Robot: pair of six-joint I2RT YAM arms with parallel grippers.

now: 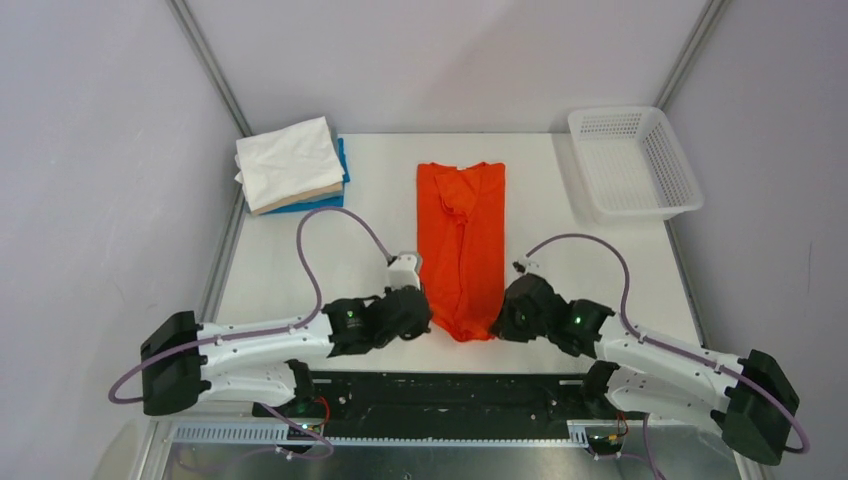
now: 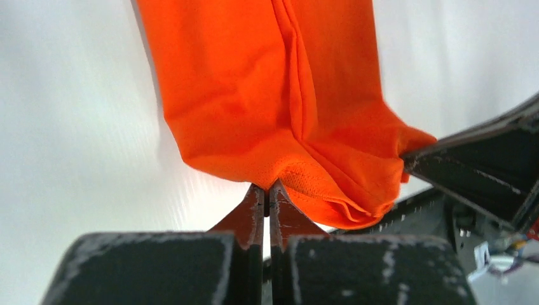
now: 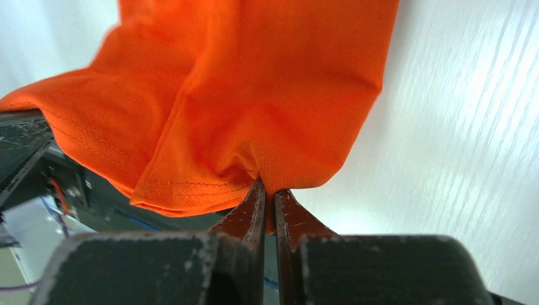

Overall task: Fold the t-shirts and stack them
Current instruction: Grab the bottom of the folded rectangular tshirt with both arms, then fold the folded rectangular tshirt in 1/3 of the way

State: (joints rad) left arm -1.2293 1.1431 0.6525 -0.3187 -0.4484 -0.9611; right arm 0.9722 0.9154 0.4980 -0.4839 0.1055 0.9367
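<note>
The orange t-shirt point(image 1: 462, 240) lies in a long narrow strip down the middle of the table, its sides folded in. My left gripper point(image 1: 425, 318) is shut on its near left hem corner, shown in the left wrist view point(image 2: 267, 187) with orange cloth point(image 2: 254, 95) pinched at the tips. My right gripper point(image 1: 497, 322) is shut on the near right corner, shown in the right wrist view point(image 3: 268, 190) with cloth point(image 3: 254, 95) between the jaws. The near hem is lifted and bunched. A pile of folded white, beige and blue shirts point(image 1: 291, 164) sits at the far left.
A white plastic mesh basket point(image 1: 633, 162) stands at the far right corner of the table point(image 1: 560, 200). Metal frame posts and grey walls enclose the table. The black mounting rail point(image 1: 450, 390) runs along the near edge.
</note>
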